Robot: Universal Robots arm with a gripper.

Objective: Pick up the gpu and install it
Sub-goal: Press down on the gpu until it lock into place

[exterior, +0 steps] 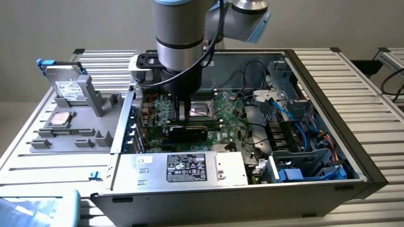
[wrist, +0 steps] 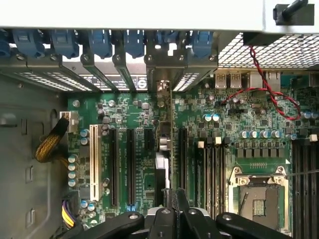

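The gpu (exterior: 187,132) stands on its edge inside the open computer case, low over the green motherboard (exterior: 230,125), with its black cooler block facing the power supply. My gripper (exterior: 183,122) reaches straight down onto its top edge and is shut on it. In the wrist view the gpu (wrist: 166,144) appears edge-on as a thin strip between the black expansion slots (wrist: 130,164), its silvery bracket end (wrist: 162,89) toward the case's rear wall. The gripper (wrist: 173,194) pinches that edge.
A silver power supply (exterior: 189,168) with a label sits in front of the card. The CPU socket (exterior: 200,109) and memory slots (wrist: 212,169) lie beside it. Blue cables (exterior: 287,113) and drive bays fill the exterior view's right. A hard drive (exterior: 69,90) stands in the grey holder tray at the left.
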